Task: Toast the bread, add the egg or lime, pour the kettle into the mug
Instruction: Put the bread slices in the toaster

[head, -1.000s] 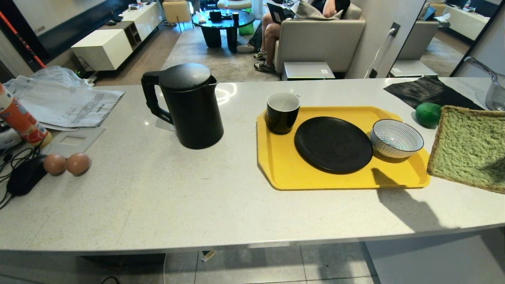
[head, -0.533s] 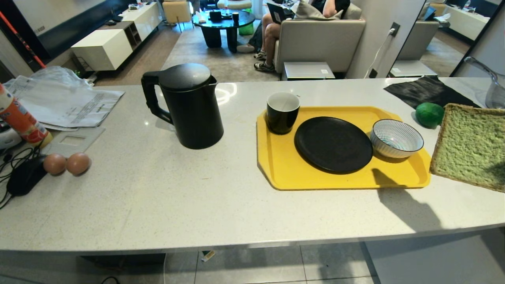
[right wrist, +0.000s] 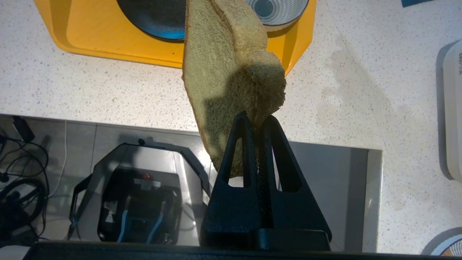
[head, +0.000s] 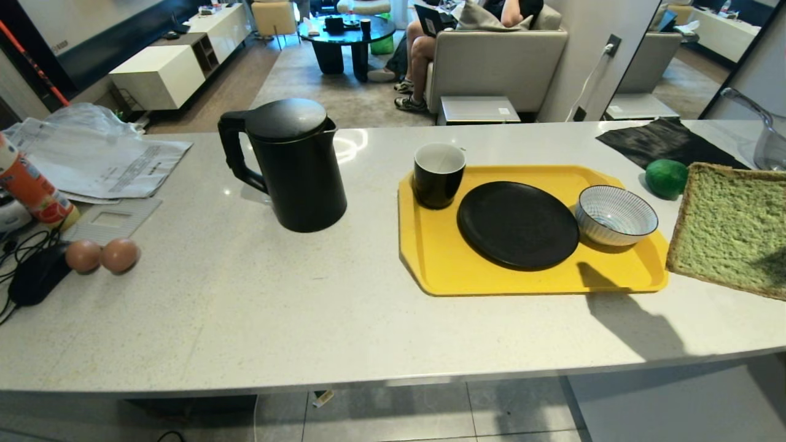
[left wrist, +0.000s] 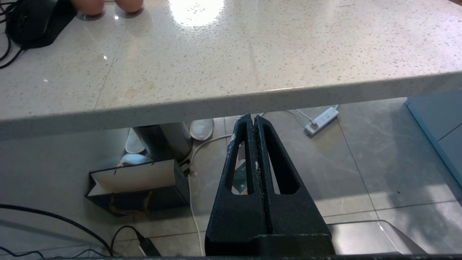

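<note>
Speckled table [head: 245, 319] is being left undisturbed while the bread [right wrist: 231, 68], barely shifted, is being held aloft, pinched by the right claw [right wrist: 257, 121], toasting pending; left claw [left wrist: 254, 121] pressed together.

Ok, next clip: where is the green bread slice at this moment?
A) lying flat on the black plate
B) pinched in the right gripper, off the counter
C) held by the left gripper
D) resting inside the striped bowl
B: the right wrist view shows the right gripper shut on a corner of the bread, which hangs above the counter edge beside the yellow tray.
</note>
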Controlling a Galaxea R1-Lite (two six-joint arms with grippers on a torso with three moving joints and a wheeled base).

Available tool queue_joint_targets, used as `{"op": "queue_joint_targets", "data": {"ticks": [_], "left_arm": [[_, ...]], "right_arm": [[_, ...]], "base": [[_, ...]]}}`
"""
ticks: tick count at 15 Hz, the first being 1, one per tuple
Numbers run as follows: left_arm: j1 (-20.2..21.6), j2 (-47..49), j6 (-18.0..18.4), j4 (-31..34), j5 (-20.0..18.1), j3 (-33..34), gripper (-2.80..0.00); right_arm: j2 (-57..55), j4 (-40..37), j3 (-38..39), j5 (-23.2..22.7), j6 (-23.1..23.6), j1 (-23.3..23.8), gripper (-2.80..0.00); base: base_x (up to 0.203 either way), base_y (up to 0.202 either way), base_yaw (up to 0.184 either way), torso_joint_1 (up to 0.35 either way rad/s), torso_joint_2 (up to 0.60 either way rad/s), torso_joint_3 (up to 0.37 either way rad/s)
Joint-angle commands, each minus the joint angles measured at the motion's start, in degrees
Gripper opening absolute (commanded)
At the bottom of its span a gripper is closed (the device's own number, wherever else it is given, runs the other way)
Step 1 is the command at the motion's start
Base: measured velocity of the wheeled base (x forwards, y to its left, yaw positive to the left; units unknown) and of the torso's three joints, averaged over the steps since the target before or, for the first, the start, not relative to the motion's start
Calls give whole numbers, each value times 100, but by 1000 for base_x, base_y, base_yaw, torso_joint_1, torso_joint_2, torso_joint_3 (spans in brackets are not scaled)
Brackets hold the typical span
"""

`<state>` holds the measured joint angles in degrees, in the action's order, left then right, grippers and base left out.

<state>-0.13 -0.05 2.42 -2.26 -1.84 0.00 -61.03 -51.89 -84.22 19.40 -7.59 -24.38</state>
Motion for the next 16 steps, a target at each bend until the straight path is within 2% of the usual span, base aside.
{"op": "queue_joint_targets", "data": {"ticks": [1,16], "left_arm": [[-4,-4,4,-3,0,97,-280],[3,-4,-1,-3,-1,97,-280]], "right_arm": [[-23,-5,11,11,-5,-5,-280],[-85,-5,64,-15,-40,-2,-280]], "base": [[0,0,0,0,0,0],[1,9,-166,1,3,2]]}}
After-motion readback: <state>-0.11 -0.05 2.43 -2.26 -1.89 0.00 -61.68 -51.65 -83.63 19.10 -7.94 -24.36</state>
